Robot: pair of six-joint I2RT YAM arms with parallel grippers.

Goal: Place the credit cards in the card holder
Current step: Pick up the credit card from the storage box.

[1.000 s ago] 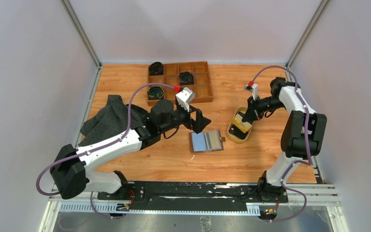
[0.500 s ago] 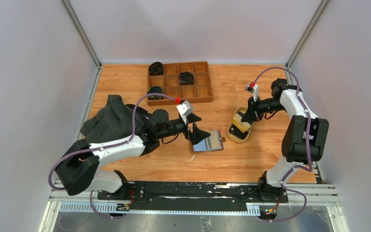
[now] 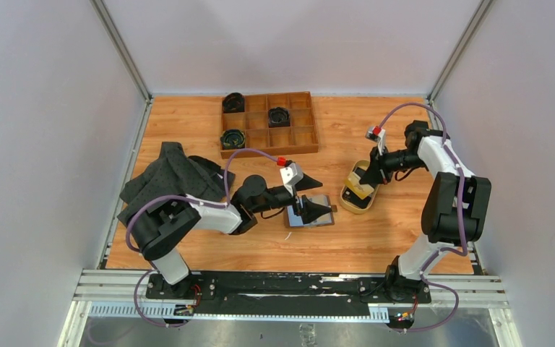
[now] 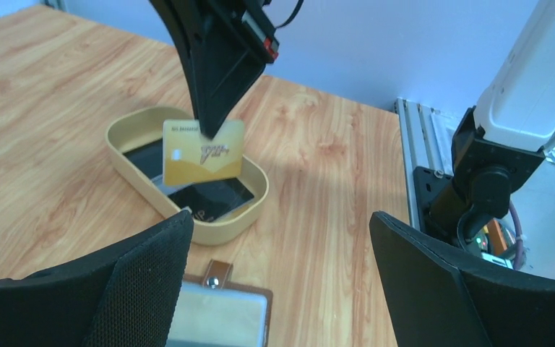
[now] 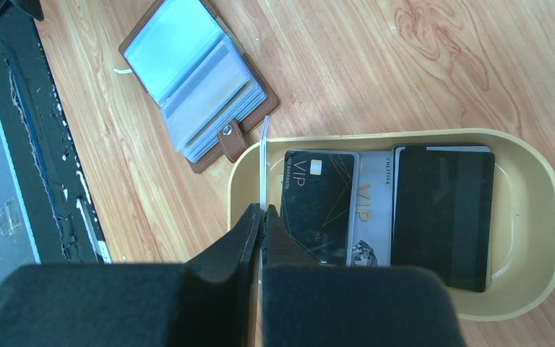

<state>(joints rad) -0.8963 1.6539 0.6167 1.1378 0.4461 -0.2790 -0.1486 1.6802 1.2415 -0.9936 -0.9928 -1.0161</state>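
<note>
A: Left fingers (image 4: 433, 289)?
B: Spread wide, hung over the open card holder (image 5: 188, 87).
A: Right fingers (image 5: 256, 228)?
B: Clamped on the yellow-gold card (image 4: 204, 153), held above the tan dish (image 4: 137, 130) at the holder's 2 o'clock; dark cards (image 5: 318, 202) noted inside.

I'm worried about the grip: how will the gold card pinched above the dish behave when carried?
The gold card hangs flat from its top edge, so probably stiff and light. Its face looks smooth; pinched there alone by the right end effector, it might pivot or slip.
</note>
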